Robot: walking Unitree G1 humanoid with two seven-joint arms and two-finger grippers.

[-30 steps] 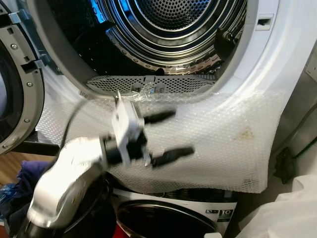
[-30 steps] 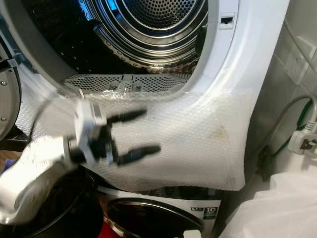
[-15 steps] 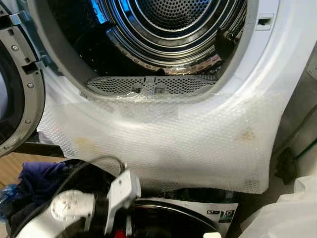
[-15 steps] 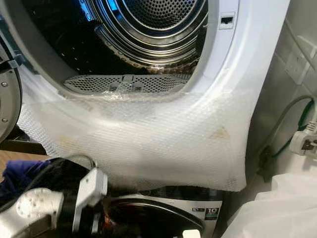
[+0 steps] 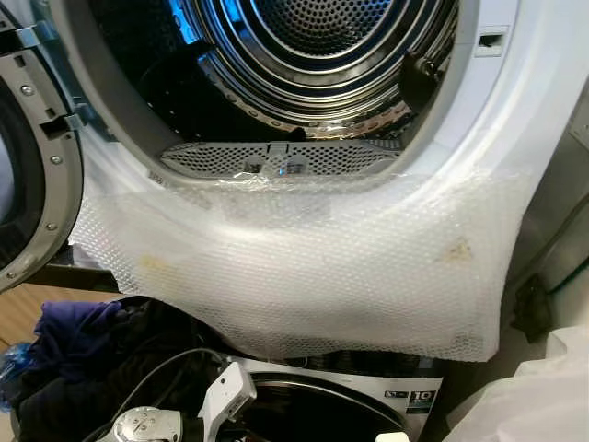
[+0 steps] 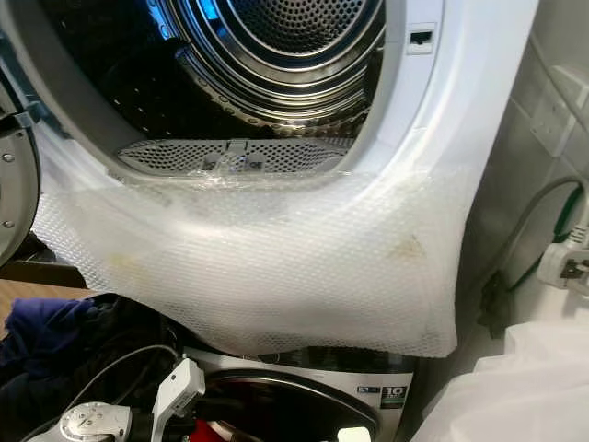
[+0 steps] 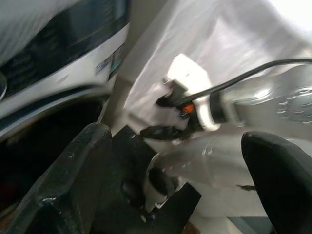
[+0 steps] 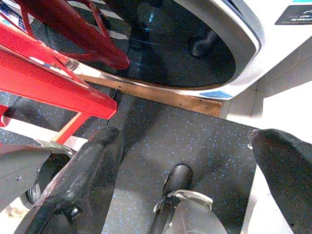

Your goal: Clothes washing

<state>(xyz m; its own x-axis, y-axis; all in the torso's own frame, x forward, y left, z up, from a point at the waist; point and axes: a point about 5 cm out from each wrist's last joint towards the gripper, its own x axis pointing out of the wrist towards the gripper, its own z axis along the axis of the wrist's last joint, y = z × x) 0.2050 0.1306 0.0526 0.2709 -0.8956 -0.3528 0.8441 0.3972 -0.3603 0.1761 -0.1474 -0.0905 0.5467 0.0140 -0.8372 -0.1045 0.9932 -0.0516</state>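
Clothes (image 5: 69,336) piled lower left, below open dryer drum (image 5: 313,55) | bubble wrap (image 5: 322,267) over dryer front | left gripper (image 7: 185,180) fingers apart, empty | right gripper (image 8: 195,180) fingers apart, empty

A: What does the left arm (image 5: 147,425) look like?
B: A silver metal joint with a round cap ringed by small screws, a white boxy wrist camera (image 5: 225,393) and a thin black cable (image 5: 156,378) looping over it.
A: And the fingers?
B: Long, black and matte on the left gripper (image 7: 185,195); the right gripper (image 8: 190,185) has the same thick, scuffed black fingers.
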